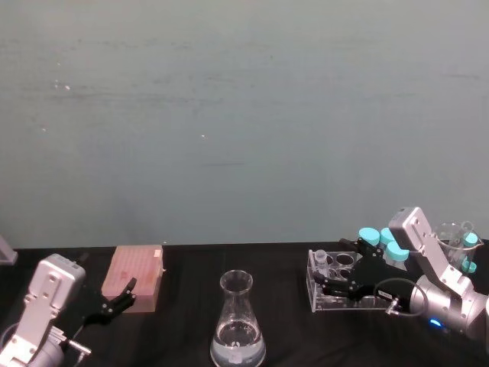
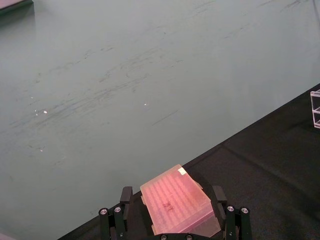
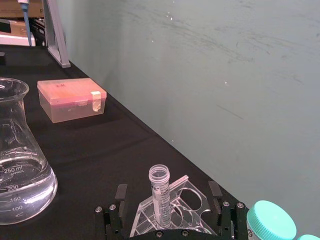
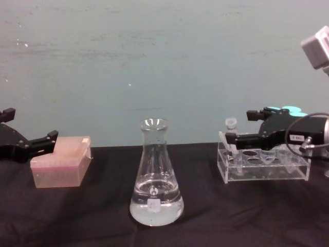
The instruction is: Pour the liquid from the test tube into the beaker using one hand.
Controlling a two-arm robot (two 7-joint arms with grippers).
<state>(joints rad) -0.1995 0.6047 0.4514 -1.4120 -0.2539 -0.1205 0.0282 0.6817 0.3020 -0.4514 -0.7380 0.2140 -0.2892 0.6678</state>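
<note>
At the right end of the black table (image 1: 176,340), the right gripper (image 4: 229,138) reaches level into a clear acrylic tube rack (image 4: 264,170). Its jaws are spread wide on either side of the small test tube (image 3: 160,196), which stands upright in an end hole; nothing is gripped yet. Coming in from the side should let it clamp the tube below the rim and lift it straight out. The conical flask (image 1: 238,325) stands well apart at table centre, with clear liquid (image 4: 156,212) pooled in its base. The left gripper (image 1: 116,300), jaws apart and empty, sits idle beside a pink pipette-tip box (image 1: 136,277).
</note>
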